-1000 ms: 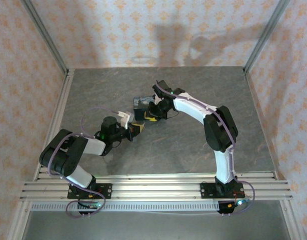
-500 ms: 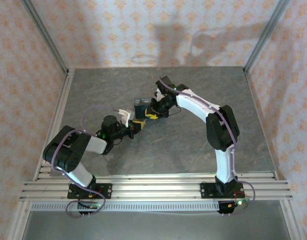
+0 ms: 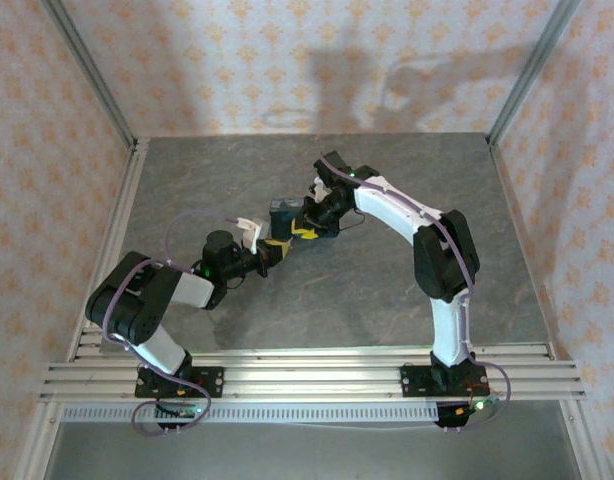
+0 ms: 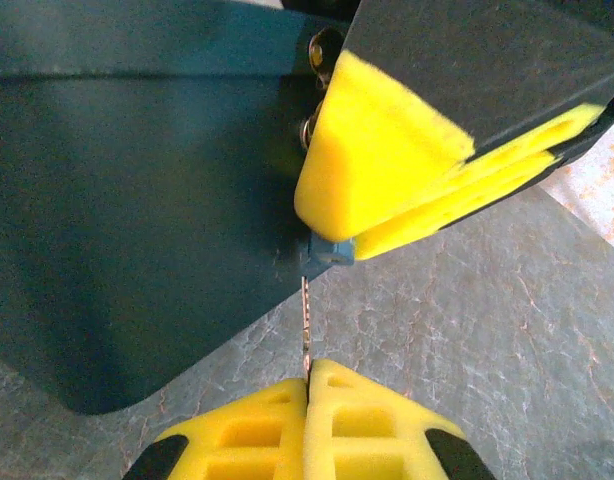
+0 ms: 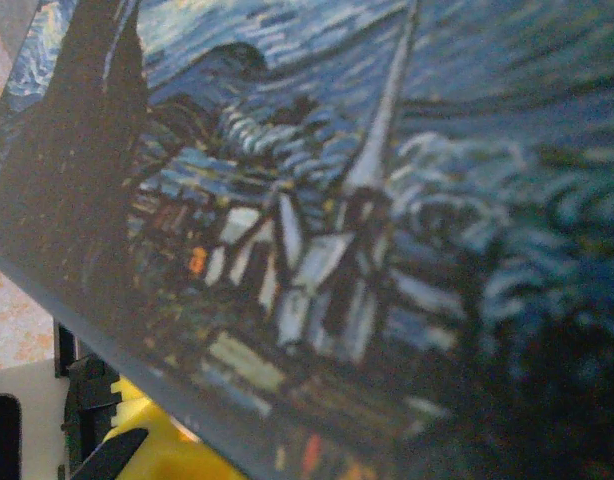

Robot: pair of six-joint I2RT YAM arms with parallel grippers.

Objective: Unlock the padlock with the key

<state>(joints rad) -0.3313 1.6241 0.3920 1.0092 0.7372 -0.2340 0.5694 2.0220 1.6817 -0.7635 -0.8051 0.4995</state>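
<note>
Between the pads of the left gripper (image 4: pixel 307 385), pressed tight together, sits the key (image 4: pixel 306 325), a thin toothed blade clamped at its base. From the left wrist, its long axis runs straight up out of the pads, along the gripper's reach, and its tip meets the padlock (image 4: pixel 329 250), a tiny blue piece. Right there the right gripper (image 4: pixel 359 238) comes in from the upper right, yellow pads closed on the padlock, which pokes out at their tip. Just beside it is the box (image 4: pixel 137 200), a dark teal wall with small metal rings (image 4: pixel 322 50) at its top corner. Grey table (image 4: pixel 467 320) lies below.

Up top, the left gripper (image 3: pixel 274 254) points up and right and the right gripper (image 3: pixel 305 230) down and left. They meet nose to nose at the near side of the box (image 3: pixel 283 211), mid-table; key and padlock are too small to pick out from here.

Over on the right wrist, the box (image 5: pixel 337 200) shows its painted face: swirling blue night sky, a village and a pale steeple. A sliver of yellow pad (image 5: pixel 157 440) peeks below its edge.
</note>
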